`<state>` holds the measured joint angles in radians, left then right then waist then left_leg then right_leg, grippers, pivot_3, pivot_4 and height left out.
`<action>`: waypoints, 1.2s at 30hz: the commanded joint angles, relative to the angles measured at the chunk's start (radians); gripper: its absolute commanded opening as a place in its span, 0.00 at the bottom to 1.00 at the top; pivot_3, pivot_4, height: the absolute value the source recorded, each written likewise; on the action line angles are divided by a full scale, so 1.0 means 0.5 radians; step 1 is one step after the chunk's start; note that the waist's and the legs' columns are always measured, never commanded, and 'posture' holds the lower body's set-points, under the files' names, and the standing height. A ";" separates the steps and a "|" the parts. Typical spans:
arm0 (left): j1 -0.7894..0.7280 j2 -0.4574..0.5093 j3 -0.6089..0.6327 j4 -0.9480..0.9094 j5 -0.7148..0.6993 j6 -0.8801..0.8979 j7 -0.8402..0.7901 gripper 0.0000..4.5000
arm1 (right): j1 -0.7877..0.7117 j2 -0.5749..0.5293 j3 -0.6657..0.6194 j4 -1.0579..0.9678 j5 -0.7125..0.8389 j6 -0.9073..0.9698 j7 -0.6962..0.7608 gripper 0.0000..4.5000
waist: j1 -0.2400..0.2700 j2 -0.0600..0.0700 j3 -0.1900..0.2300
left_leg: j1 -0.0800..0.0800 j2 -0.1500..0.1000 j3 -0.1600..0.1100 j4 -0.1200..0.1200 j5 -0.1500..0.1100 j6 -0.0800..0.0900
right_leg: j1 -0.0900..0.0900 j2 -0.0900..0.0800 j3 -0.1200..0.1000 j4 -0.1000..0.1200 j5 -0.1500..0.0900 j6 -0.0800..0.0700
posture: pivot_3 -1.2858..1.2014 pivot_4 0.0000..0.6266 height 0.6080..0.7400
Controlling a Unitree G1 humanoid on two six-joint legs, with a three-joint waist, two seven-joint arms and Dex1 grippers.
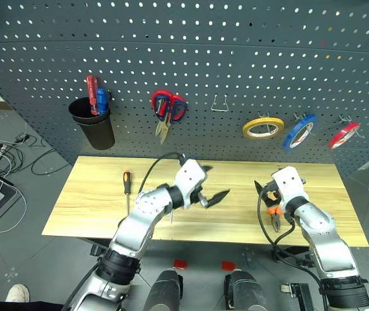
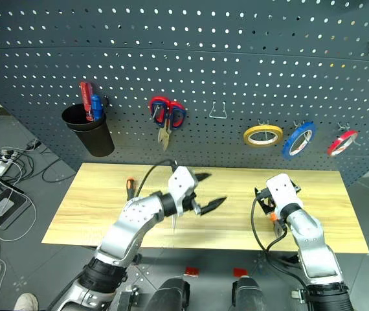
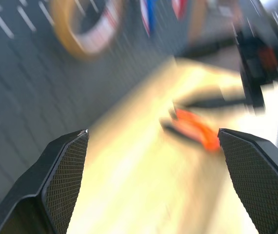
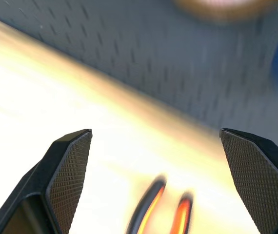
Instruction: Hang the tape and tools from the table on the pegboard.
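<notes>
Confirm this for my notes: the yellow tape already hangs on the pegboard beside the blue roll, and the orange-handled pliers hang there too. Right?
Partly. The yellow tape does hang on the pegboard beside the blue roll, but the orange-handled pliers lie on the table by the right end effector, as the left eye view shows.

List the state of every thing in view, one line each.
Yellow-tan ring-shaped tape roll: hung on the dark grey pegboard.
Orange-handled pliers: lying on the light wooden table, by the right gripper.
Orange-and-black-handled screwdriver: lying on the table.
Left gripper: open, empty.
Right gripper: open, empty, above the pliers.
Blue tape roll: hung.
Red tape roll: hung.
Red-and-blue-handled scissors: hung.
</notes>
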<state>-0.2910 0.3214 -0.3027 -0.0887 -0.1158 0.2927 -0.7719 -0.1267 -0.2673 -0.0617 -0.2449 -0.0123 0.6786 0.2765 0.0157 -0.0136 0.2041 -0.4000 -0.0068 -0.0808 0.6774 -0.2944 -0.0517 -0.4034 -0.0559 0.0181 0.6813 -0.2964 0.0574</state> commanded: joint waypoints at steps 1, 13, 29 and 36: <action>-0.042 0.091 -0.080 0.017 -0.005 -0.115 -0.205 1.00 | -0.134 0.112 -0.177 -0.069 0.133 0.533 -0.114 0.99 | -0.007 0.007 0.032 | 0.002 -0.001 0.000 0.000 -0.001 0.002 | 0.003 0.000 0.001 0.000 0.000 -0.001 | 0.53 0.49 1.00; -0.319 0.059 0.000 0.314 -0.031 -0.192 -0.269 1.00 | -0.413 0.145 -0.371 0.041 0.210 1.010 -0.272 0.99 | -0.098 0.014 0.157 | -0.002 -0.001 0.001 0.002 -0.005 0.009 | -0.002 0.000 0.002 0.002 0.000 -0.001 | 0.53 0.60 1.00; -0.261 0.035 -0.038 0.138 -0.046 -0.086 -0.321 1.00 | -0.636 0.166 -0.398 0.409 0.253 0.920 -0.346 0.99 | -0.095 0.007 0.294 | -0.003 0.001 0.001 0.003 -0.006 0.010 | -0.005 0.000 0.004 0.004 0.000 -0.001 | 0.54 0.71 1.00; -0.314 0.019 -0.025 0.184 -0.046 -0.093 -0.335 1.00 | -0.672 0.066 -0.331 0.611 0.230 0.759 -0.298 0.99 | -0.093 0.003 0.334 | -0.004 0.001 0.001 0.003 -0.005 0.010 | -0.005 0.000 0.003 0.005 0.000 -0.001 | 0.55 0.71 1.00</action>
<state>-0.4453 0.3371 -0.3161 0.0137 -0.1240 0.2552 -0.9317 -0.4740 -0.2256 -0.2291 0.0476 0.1006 1.0755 0.1213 -0.0307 -0.0123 0.3713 -0.4019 -0.0061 -0.0803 0.6790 -0.2971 -0.0468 -0.4060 -0.0561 0.0198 0.6837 -0.2965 0.0568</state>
